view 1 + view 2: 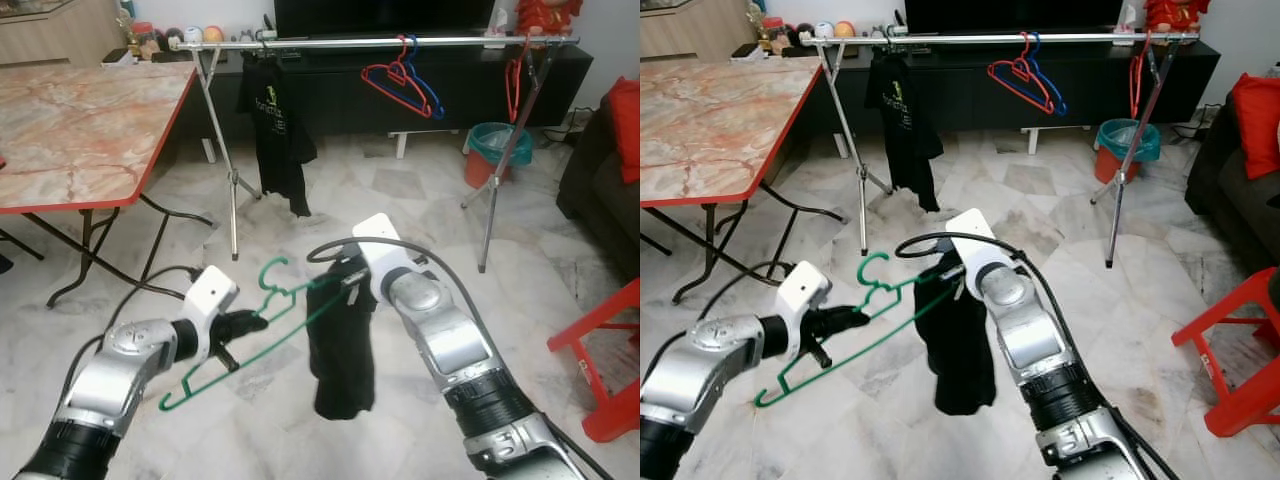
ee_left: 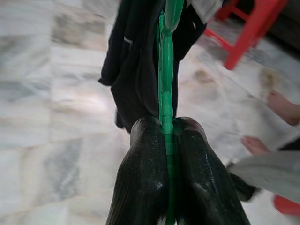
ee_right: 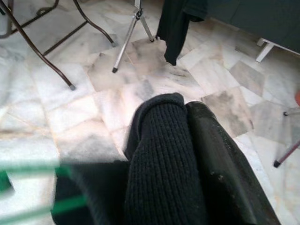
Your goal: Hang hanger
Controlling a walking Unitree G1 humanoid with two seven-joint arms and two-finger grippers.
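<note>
The left gripper (image 1: 243,325) pinches the green hanger (image 1: 262,325), and the right gripper (image 1: 345,280) is pressed on a black garment (image 1: 340,350) hanging over the floor. The step seems to be dressing the hanger; next it must go to the rail (image 1: 370,42).

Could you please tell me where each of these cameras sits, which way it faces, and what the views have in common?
Left and right eye views: on the head, looking forward and down at the clothes rail; both silver arms show.
Left wrist view: along the left gripper, shut on the green hanger, facing the floor.
Right wrist view: along the right gripper, holding the black garment.
Shared: hanger and garment appear in all four views.
</note>
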